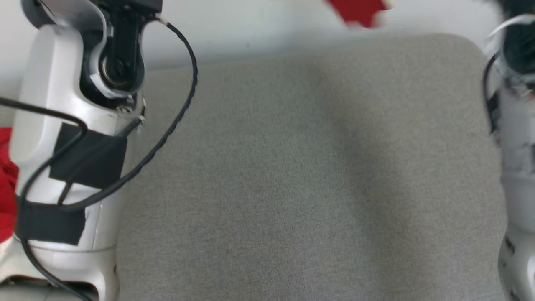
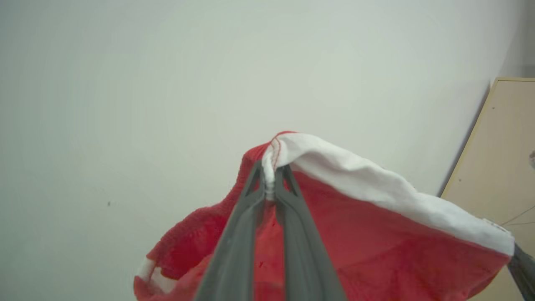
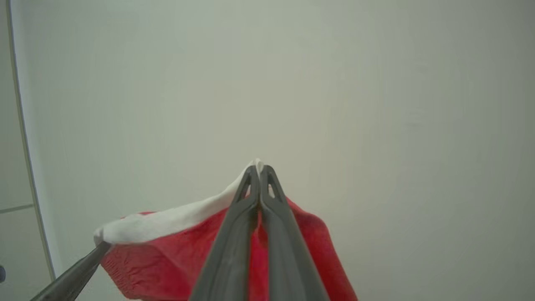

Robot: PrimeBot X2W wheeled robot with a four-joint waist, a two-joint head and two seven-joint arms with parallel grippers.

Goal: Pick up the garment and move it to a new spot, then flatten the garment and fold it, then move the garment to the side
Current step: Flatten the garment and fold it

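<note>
1. Garment [image 2: 368,246], red with a white band [image 2: 376,179], hangs in the air, stretched between both grippers.
2. Left gripper [image 2: 269,186]: clenched on the white band.
3. Right gripper [image 3: 259,170]: clenched on the band's other end.

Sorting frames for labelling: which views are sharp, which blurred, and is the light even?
Head view: blurred, worst on the right forearm and the red garment; soft shadow across the grey mat. Left wrist view: sharp, stitching clear by the left gripper. Right wrist view: sharp at the right gripper, even light, no glare.
</note>
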